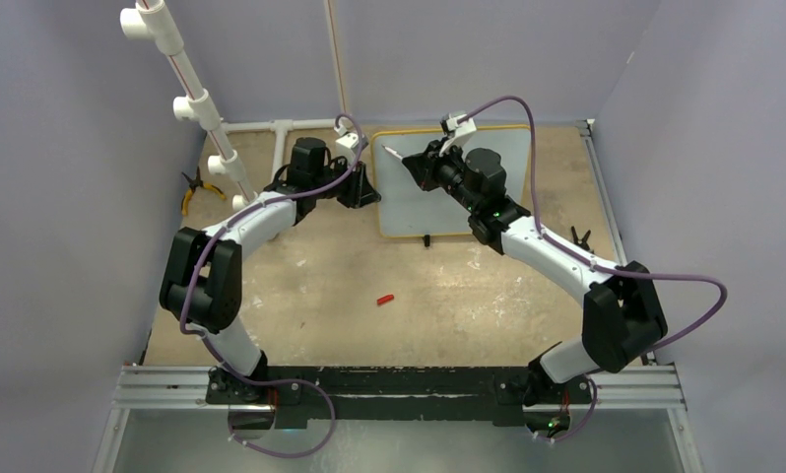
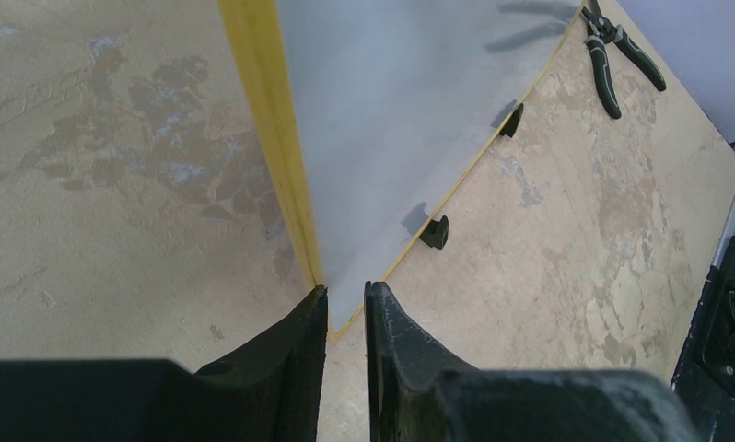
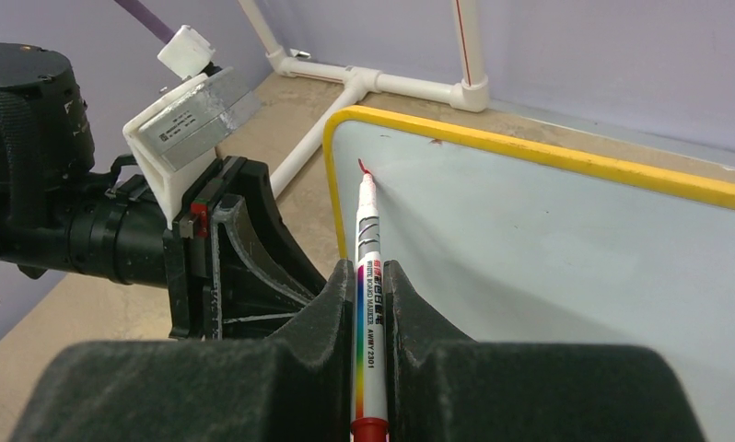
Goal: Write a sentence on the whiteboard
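Note:
The whiteboard (image 1: 414,212) stands leaning at the back of the table, white with a yellow frame. My right gripper (image 1: 419,163) hovers at its upper left corner, shut on a whiteboard marker (image 3: 369,230). The marker's red tip touches the board (image 3: 548,249) close to the yellow frame. No sentence shows, only a short red stroke (image 3: 361,166) at the tip. My left gripper (image 1: 361,189) sits at the board's left edge. In the left wrist view its jaws (image 2: 345,290) stand a narrow gap apart, and the corner of the board (image 2: 391,110) reaches in between the fingertips.
A red marker cap (image 1: 385,298) lies mid-table. Yellow-handled pliers (image 1: 194,189) lie at the far left and black pliers (image 1: 578,236) right of the board. A white PVC pipe frame (image 1: 202,99) rises at the back left. Purple walls close in the table.

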{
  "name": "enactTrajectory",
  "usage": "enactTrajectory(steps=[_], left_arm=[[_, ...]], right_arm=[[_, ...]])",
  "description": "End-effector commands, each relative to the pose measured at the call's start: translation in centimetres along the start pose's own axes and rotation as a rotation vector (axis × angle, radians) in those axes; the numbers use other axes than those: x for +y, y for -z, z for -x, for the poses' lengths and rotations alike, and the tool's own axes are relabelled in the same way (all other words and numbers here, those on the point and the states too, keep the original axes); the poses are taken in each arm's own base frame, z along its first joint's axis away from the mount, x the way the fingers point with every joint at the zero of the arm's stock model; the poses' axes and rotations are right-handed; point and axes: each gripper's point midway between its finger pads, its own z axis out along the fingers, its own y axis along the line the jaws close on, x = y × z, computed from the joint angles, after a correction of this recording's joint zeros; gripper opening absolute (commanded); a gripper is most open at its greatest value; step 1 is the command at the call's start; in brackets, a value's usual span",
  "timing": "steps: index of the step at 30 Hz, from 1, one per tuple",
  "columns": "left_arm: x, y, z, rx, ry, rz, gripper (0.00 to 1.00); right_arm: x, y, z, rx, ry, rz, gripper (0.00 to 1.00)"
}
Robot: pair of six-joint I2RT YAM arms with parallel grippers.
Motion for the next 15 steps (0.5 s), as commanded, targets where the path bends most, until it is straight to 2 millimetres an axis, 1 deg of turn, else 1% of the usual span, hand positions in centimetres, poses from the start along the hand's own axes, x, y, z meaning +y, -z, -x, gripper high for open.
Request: enactTrajectory(steps=[1,5,9,12,15], left_arm=[[-0.4,0.1,1.2,-0.044,-0.051,-0.016,0.20],[-0.4,0.1,1.2,-0.044,-0.049,-0.016,0.19],[-0.4,0.1,1.3,-0.047,-0.053,-0.018,0.18],[-0.4,0.1,1.3,-0.048,-0.052,-0.017,0.17],[-0.4,0.1,1.2,-0.045,-0.049,-0.017,0.16]], right_arm=[[-0.5,0.3,0.0,-0.003,0.012,-0.025,0.00],[-0.7,0.8,-2.1,0.045,0.004,-0.023,0.00],[-1.0,1.1,-3.5,0.082,0.001,-0.024,0.00],[-0.9,1.2,-3.7,0.094,0.000,-0.022,0.00],[-0.4,1.4,-3.0,0.080,0.001,-0.003,0.00]])
